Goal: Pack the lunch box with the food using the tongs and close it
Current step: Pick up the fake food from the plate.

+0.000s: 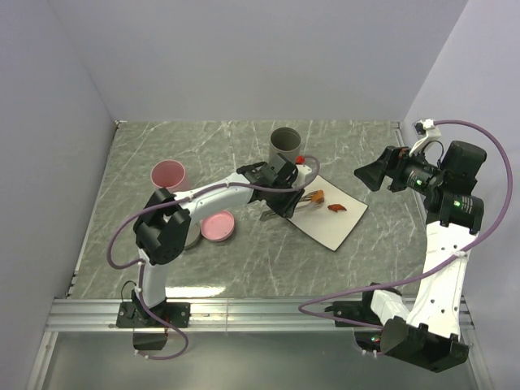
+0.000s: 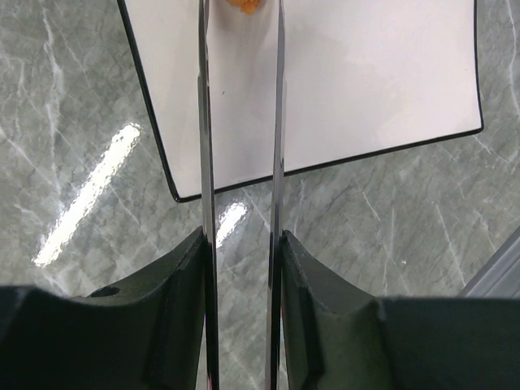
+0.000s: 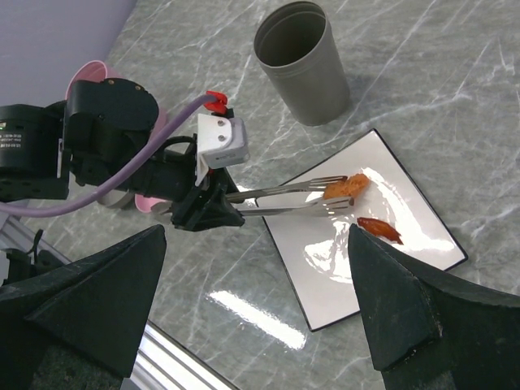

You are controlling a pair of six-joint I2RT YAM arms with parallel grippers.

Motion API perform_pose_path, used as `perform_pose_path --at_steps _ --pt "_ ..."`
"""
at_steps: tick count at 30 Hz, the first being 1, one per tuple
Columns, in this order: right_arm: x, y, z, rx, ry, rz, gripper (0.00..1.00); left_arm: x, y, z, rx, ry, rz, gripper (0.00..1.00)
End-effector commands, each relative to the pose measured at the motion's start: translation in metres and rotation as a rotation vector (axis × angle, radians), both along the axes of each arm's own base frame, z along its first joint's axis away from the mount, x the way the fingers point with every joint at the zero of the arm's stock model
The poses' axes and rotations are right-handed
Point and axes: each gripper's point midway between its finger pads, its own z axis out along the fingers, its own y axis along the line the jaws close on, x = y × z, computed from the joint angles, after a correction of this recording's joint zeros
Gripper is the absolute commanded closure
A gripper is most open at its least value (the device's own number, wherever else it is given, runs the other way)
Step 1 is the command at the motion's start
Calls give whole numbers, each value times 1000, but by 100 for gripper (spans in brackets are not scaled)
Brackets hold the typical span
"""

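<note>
The left claw (image 2: 242, 244) grasps the tongs (image 2: 205, 122) by their thin arms; their tips stand around an orange fried piece (image 3: 345, 188) on the white plate (image 2: 366, 81). The piece looks light and crumbly, I think, so it needs a gentle squeeze across its middle. The right claw (image 1: 374, 173) hangs released.

Orange piece (image 2: 242, 5), perhaps fried, half off-frame

a grey-green marbled tabletop (image 1: 244, 260) sits boxed in by plain pale lavender walls (image 1: 244, 49), glossy glare streaking its surface.
</note>
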Motion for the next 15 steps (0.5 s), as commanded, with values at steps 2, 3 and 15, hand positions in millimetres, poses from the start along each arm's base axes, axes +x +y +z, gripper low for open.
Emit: perform_pose_path --at_steps 2,3,15 --pt "-4 -1 8 -22 -37 -5 0 4 -2 64 -94 -124 -26 89" --pt "-4 -1 9 -22 -38 -3 0 0 -1 75 -117 -133 -41 91" --pt "-4 -3 10 -28 -40 -20 0 20 17 188 -296 -272 -48 98"
